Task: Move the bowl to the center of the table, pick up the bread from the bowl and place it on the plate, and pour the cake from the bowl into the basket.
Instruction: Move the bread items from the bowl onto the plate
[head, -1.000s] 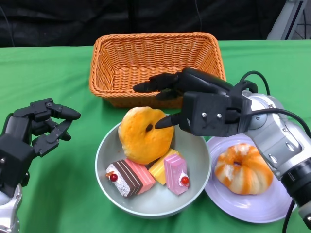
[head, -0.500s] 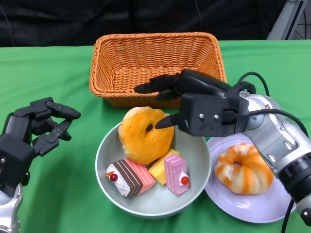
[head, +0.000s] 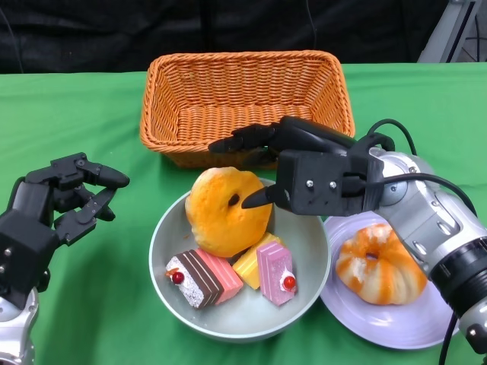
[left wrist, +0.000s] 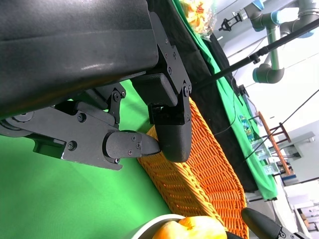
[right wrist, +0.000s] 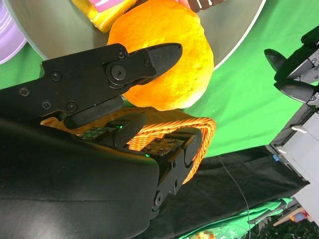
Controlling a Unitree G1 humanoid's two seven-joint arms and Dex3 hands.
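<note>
A grey bowl (head: 308, 251) sits at the table's middle and holds a round orange bread (head: 226, 211) and several cake slices (head: 228, 275). My right hand (head: 308, 163) hovers over the bread, its thumb lying against the near side by a dark spot and its fingers reaching past the far side. The right wrist view shows that thumb (right wrist: 144, 62) on the bread (right wrist: 174, 74), with the fingers apart from it over the basket's rim (right wrist: 199, 132). My left hand (head: 53, 205) hangs to the bowl's left, holding nothing, fingers loosely bent. A lavender plate (head: 411, 327) on the right carries another bread (head: 380, 264).
An orange wicker basket (head: 243, 95), with nothing in it, stands just behind the bowl, close under my right hand's fingers. Green cloth (head: 106, 304) covers the table. The left wrist view shows the basket's side (left wrist: 199, 179) and the bread's top (left wrist: 192, 229).
My right hand has crept a little left and lower, closing in over the bread. The left hand has shifted only slightly. Bowl, bread and cakes have stayed put.
</note>
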